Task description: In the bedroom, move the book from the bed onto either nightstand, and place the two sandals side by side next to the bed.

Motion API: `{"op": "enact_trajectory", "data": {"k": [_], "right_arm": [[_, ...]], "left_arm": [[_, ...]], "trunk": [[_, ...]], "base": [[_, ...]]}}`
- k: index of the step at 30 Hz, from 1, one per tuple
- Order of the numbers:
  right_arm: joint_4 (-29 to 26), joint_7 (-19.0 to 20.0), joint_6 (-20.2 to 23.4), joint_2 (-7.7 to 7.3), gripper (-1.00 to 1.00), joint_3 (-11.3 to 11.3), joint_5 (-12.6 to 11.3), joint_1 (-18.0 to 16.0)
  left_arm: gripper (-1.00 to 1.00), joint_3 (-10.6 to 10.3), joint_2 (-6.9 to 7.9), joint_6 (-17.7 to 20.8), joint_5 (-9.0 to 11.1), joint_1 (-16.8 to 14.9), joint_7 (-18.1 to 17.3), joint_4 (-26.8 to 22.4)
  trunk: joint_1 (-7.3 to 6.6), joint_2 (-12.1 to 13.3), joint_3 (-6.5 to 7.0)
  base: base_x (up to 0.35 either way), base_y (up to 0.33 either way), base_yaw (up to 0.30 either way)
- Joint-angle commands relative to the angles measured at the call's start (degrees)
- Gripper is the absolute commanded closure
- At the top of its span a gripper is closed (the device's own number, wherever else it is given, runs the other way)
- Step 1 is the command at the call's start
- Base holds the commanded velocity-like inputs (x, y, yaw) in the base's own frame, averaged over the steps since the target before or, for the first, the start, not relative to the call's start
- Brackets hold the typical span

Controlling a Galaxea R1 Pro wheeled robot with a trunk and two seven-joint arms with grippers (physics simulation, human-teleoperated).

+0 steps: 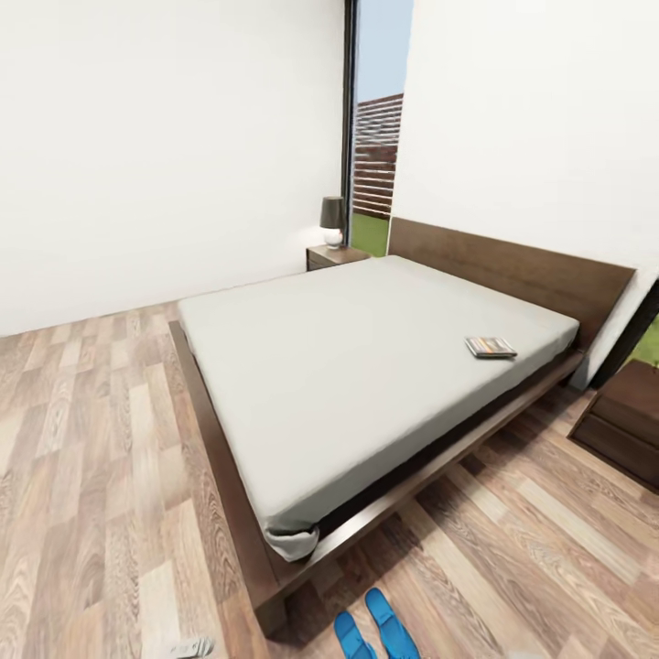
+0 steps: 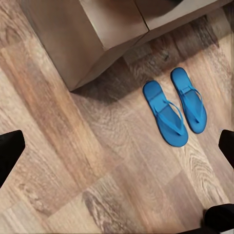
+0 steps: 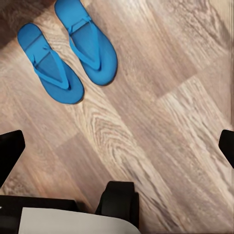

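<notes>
Sandals (image 1: 373, 628) side by side off bed (image 1: 275, 577) corner

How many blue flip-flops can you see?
2. The two sandals lie side by side on the wood floor by the bed's foot corner: one sandal nearer the corner, the other sandal beside it. None seem hidden.

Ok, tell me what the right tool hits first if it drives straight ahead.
Probably bare wood floor: the open right tool points down at planks, with the two sandals off to one side. Depth is unclear.
</notes>
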Motion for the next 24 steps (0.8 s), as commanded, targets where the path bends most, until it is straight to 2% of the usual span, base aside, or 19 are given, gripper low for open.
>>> {"op": "enact_trajectory", "data": {"k": [1, 24], "right_arm": [[0.09, 0.22, -0.19, -0.01, -1.00, 0.49, -0.56, -0.05], [0.10, 0.22, -0.19, -0.01, -1.00, 0.49, -0.58, -0.06]], "left_arm": [[-1.00, 0.16, 0.00, -0.01, 0.26, -0.02, -0.32, 0.06], [-1.00, 0.16, 0.00, 0.02, 0.26, -0.02, -0.33, 0.06]], "trunk": [[-0.01, -0.02, -0.02], [-0.01, -0.02, 0.62]], "base": [[0.000, 0.000, -0.253], [0.000, 0.000, -0.253]]}}
